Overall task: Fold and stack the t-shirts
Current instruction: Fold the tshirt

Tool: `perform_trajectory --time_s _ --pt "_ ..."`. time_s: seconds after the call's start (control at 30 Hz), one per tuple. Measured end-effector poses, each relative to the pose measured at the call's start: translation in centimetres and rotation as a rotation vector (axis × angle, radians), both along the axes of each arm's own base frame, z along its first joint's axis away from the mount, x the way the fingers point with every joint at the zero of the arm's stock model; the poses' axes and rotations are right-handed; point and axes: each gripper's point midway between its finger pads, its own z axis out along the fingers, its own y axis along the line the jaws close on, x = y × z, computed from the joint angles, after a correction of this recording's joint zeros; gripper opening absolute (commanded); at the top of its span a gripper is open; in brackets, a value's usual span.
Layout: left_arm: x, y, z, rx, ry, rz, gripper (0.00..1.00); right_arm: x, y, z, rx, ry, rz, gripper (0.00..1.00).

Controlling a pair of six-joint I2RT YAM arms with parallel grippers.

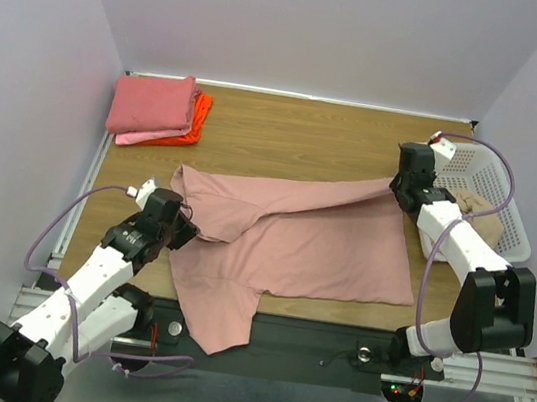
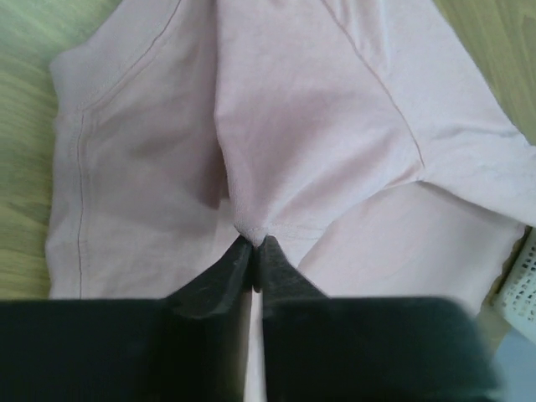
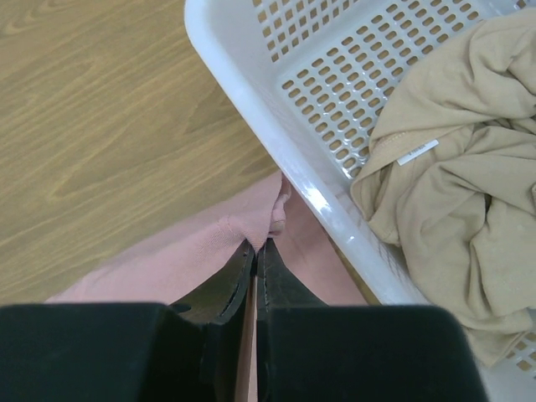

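Note:
A dusty-pink t-shirt point(image 1: 303, 242) lies spread across the table middle, one part hanging over the near edge. My left gripper point(image 1: 182, 227) is shut on a pinch of its cloth point(image 2: 251, 226) at the left side. My right gripper point(image 1: 404, 189) is shut on the shirt's far right corner point(image 3: 264, 226), beside the basket. A coral-pink shirt point(image 1: 152, 103), a pale-pink one and an orange-red one point(image 1: 195, 121) lie folded in a stack at the back left. A beige shirt point(image 1: 477, 214) lies crumpled in the basket, also in the right wrist view point(image 3: 452, 176).
A white plastic lattice basket point(image 1: 486, 183) stands at the right, its rim point(image 3: 276, 134) close to my right gripper. Pale grey walls enclose the table on three sides. A metal rail runs along the near edge point(image 1: 328, 346).

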Motion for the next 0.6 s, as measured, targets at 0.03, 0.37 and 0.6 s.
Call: perform_trajectory --time_s 0.03,0.37,0.6 --pt "-0.3 0.0 -0.4 0.002 0.012 -0.005 0.38 -0.2 -0.1 -0.3 -0.002 0.007 -0.004 0.17" --pt "-1.5 0.3 0.0 -0.008 0.002 -0.012 0.91 -1.7 -0.5 -1.1 -0.01 0.049 -0.013 0.45" --pt "-0.3 0.5 2.4 0.012 -0.056 -0.003 0.98 -1.6 1.1 0.9 0.058 0.001 0.067 0.82"
